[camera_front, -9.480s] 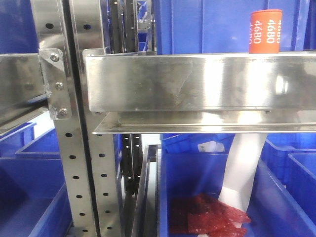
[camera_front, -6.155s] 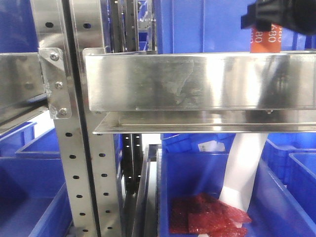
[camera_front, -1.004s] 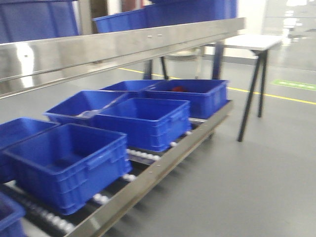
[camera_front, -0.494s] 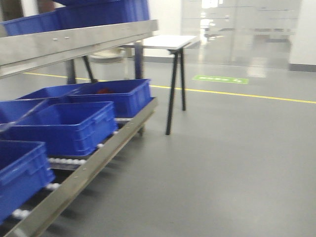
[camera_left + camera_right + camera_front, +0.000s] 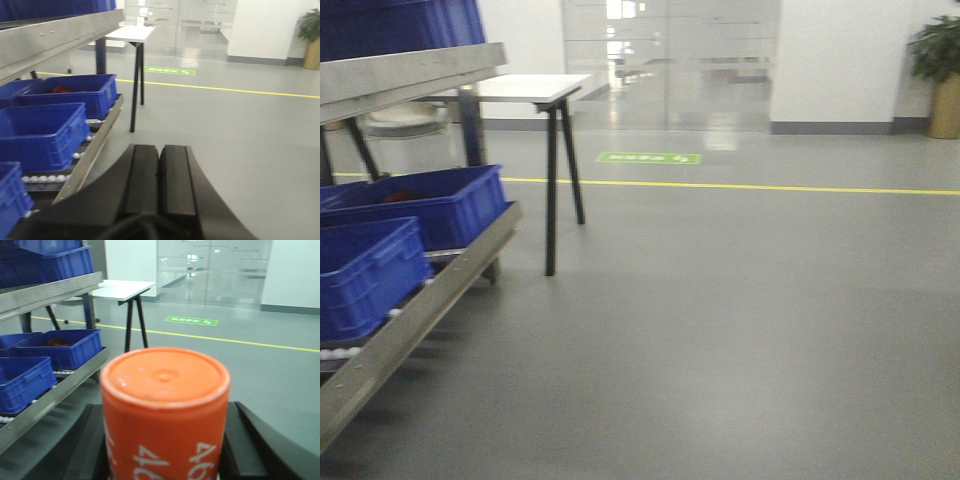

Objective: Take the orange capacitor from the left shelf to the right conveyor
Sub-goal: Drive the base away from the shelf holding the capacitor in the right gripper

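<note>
The orange capacitor (image 5: 165, 415) fills the right wrist view, upright, its flat top toward the camera and white numerals on its side. My right gripper (image 5: 167, 412) is shut on it, one black finger (image 5: 95, 440) on each side. In the left wrist view my left gripper (image 5: 159, 150) is shut, its two black fingers pressed together with nothing between them. The left shelf (image 5: 410, 75) shows as steel rails and blue bins at the far left of the front view. The right conveyor is out of view.
Blue bins (image 5: 370, 270) sit on the shelf's lower roller level at the left. A white table (image 5: 535, 88) on black legs stands just past them. Grey floor with a yellow line (image 5: 740, 186) stretches to a glass wall; a potted plant (image 5: 940, 60) is far right.
The capacitor, first standing on the shelf, is now held in my right gripper. The front view has swung right; shelf and bins have slid to the left edge.
</note>
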You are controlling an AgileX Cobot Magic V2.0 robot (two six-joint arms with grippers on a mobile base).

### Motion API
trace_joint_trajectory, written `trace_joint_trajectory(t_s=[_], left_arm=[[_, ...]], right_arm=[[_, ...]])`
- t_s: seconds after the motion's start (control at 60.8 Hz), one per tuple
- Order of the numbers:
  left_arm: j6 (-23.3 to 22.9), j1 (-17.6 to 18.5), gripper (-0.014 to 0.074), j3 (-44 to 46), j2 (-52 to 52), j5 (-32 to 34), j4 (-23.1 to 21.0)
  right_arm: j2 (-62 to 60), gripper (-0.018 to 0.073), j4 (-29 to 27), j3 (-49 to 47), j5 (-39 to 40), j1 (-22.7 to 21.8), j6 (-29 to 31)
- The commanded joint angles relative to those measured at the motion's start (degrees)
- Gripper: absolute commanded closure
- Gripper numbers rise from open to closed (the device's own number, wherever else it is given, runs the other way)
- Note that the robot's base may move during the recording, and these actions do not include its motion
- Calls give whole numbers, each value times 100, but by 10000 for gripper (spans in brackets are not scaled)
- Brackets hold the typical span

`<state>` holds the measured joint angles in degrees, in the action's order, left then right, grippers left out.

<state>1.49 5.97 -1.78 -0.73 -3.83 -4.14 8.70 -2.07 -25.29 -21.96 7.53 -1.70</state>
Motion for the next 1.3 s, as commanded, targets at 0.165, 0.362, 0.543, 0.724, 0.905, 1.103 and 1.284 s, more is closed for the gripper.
trace_joint_trajectory(t_s=[0.165, 0.362, 0.543, 0.724, 0.905, 1.103, 1.284], left_arm=[[-9, 30, 723, 30, -67, 519, -10], [-9, 30, 723, 30, -67, 519, -10], [-9, 30, 723, 30, -67, 519, -10], [-9, 30, 723, 30, -67, 519, -10], [-9, 30, 723, 30, -67, 519, -10], [-9, 30, 723, 30, -67, 519, -10], [-9, 30, 723, 30, -67, 519, -10]], right_arm=[[56, 405, 27, -169, 515, -36, 26], [56, 405, 27, -169, 515, -36, 26], [56, 405, 27, -169, 515, -36, 26], [56, 405, 27, -169, 515, -36, 26], [56, 405, 27, -169, 515, -36, 26], [56, 405, 27, -169, 515, -36, 26], [56, 405, 27, -169, 515, -36, 26]])
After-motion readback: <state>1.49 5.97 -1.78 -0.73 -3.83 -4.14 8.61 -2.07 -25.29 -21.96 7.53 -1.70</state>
